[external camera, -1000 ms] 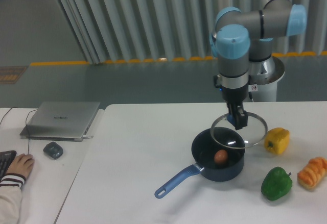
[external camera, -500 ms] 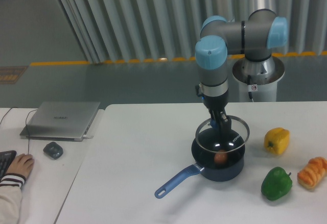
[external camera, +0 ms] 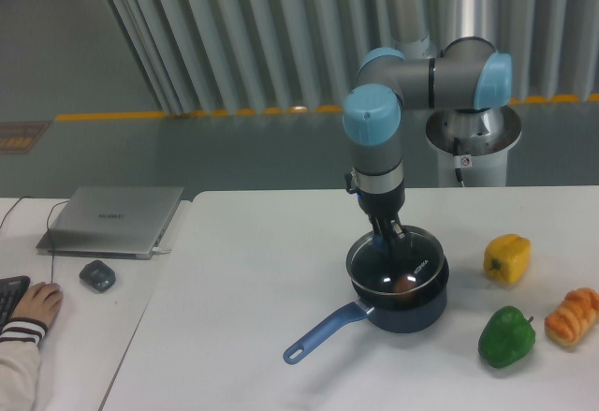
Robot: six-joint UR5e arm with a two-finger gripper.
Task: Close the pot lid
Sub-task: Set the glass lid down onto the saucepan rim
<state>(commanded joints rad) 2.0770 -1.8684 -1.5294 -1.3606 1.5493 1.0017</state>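
— What's the gripper doing? I can't see its tips well from here.

— Nor can I; they're dark and small against the glass. It seems to be pinching the lid at its middle, where the knob would be, but the knob itself is hidden behind the fingers.

— And the lid, where is it?

— Right over the pot, slightly tilted, its silver rim sitting at or just above the pot's edge. Whether it touches all the way round, I can't tell.

— Anything inside?

— One small orange-brown thing, seen through the glass; hard to say what it is.

— And the pot?

— On the white table, its one handle pointing toward the front left.

— What else is about?

— To the right, one yellow pepper, one green pepper, and one orange item cut off by the picture's edge. Far left: one laptop, closed, one mouse, and one hand on a keyboard that's mostly out of view.
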